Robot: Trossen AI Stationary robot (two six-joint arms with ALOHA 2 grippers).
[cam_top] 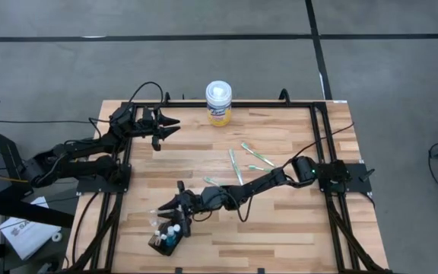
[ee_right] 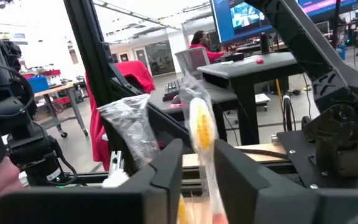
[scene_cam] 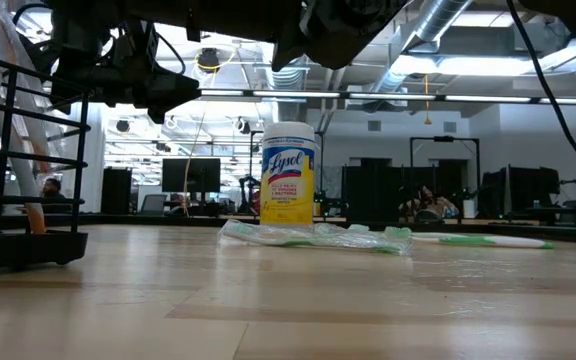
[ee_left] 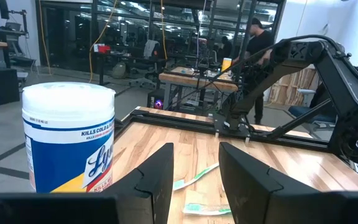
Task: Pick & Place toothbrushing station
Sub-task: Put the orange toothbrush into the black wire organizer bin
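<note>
step: placing brush in station (cam_top: 166, 237) | R end effector (cam_top: 175, 207) over it, part open, yellow brush (ee_right: 199, 127) between fingers, grip unclear | L end effector (cam_top: 167, 126) idle, part open, empty | next: lift clear

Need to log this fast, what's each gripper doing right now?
Left gripper: open, holding nothing, near the wipes canister.
Right gripper: over the toothbrushing station, a wrapped toothbrush between its jaws; grip cannot be told.

Right tool (cam_top: 163, 209) raised, fingers parted; left tool (cam_top: 175, 124) open, raised.
</note>
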